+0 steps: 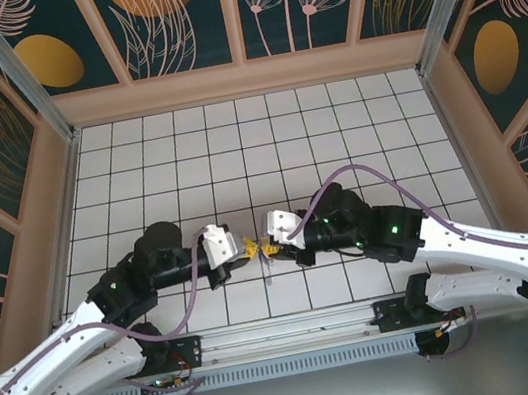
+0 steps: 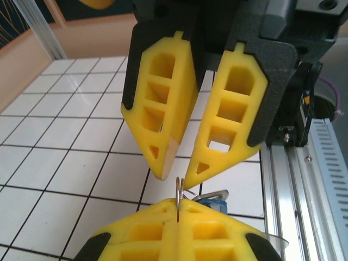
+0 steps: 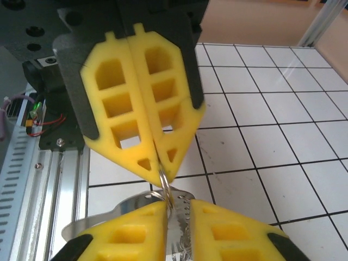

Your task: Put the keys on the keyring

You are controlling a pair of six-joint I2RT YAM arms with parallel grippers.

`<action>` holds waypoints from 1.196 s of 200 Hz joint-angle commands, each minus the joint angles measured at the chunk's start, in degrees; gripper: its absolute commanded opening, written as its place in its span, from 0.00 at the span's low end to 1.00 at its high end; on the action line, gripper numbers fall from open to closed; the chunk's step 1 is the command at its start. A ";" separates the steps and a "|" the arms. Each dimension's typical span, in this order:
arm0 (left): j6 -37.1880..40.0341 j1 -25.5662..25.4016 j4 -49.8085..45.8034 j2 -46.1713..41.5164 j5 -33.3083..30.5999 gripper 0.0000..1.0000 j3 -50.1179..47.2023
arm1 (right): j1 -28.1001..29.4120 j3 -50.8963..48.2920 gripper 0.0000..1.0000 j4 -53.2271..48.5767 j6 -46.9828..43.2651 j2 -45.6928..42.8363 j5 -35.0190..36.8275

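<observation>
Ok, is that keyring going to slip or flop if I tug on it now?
Probably stiff: the keyring is a thin metal loop, holding its shape while pinched edge-on by the left fingers. Likely slippery: bare wire against smooth plastic tips, so it may pivot. Seems light; the small key beside it may dangle and swing.

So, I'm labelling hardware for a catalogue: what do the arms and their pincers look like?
White-shelled left arm and right arm, black joints, green lights, purple cables. The left pincer and right pincer have yellow latticed wedge-shaped plastic fingers in black holders.
</observation>
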 commanded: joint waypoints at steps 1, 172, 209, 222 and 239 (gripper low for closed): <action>-5.04 -0.13 10.48 -3.20 3.02 0.00 -2.33 | 0.30 -1.92 0.19 6.17 1.78 -2.16 -1.45; -2.75 -0.14 3.32 -1.15 -1.14 0.15 -0.22 | 0.29 4.49 0.00 -1.94 -4.08 4.32 3.02; 1.62 -0.12 -3.53 2.60 -2.34 0.09 4.43 | 0.32 8.89 0.00 -5.44 -6.43 7.38 2.23; 1.77 -0.10 -3.24 3.12 -1.44 0.00 4.58 | 0.29 9.45 0.00 -5.44 -6.80 7.28 2.00; 0.20 -0.13 0.41 2.33 0.75 0.00 3.10 | 0.30 9.19 0.00 -4.89 -6.67 6.63 1.65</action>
